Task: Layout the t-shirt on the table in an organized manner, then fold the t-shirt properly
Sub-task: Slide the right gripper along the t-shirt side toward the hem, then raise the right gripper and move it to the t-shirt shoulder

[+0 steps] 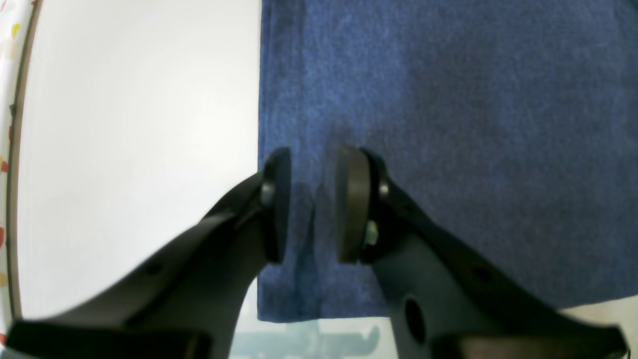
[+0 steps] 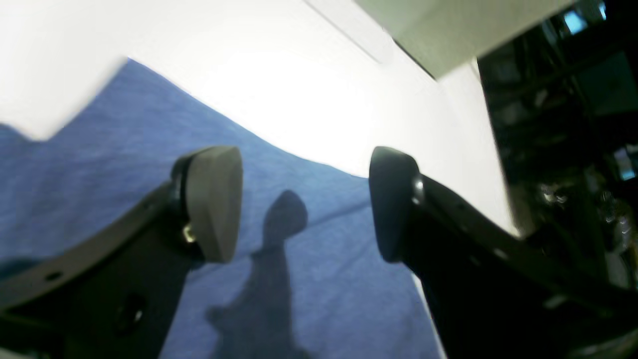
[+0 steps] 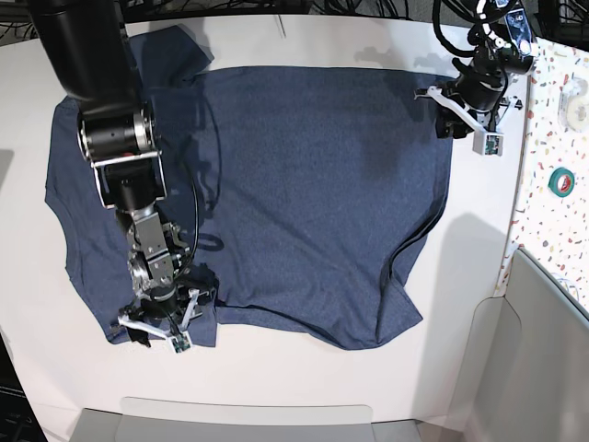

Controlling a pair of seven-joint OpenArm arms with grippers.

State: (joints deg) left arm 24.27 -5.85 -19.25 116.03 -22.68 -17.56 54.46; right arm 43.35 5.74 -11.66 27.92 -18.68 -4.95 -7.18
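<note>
T-shirt point(image 3: 294, 193) spread on white worktop point(image 3: 276, 378).
Left end effector point(image 1: 313, 204) part open above t-shirt's edge; right end effector point(image 2: 305, 204) released above its hem corner.

To my left runs a narrow white strip flecked with coloured confetti point(image 3: 550, 138). A green roll of tape point(image 3: 561, 180) lies on it, and closer to me near the edge sits a pale, whitish roll point(image 3: 578, 99), too small for me to tell more. A grey panel point(image 3: 543, 322) slants across the far left corner. Along the far edge lies a pale grey ledge point(image 3: 248, 414). Black cables point(image 3: 276, 7) tangle by the near edge.
</note>
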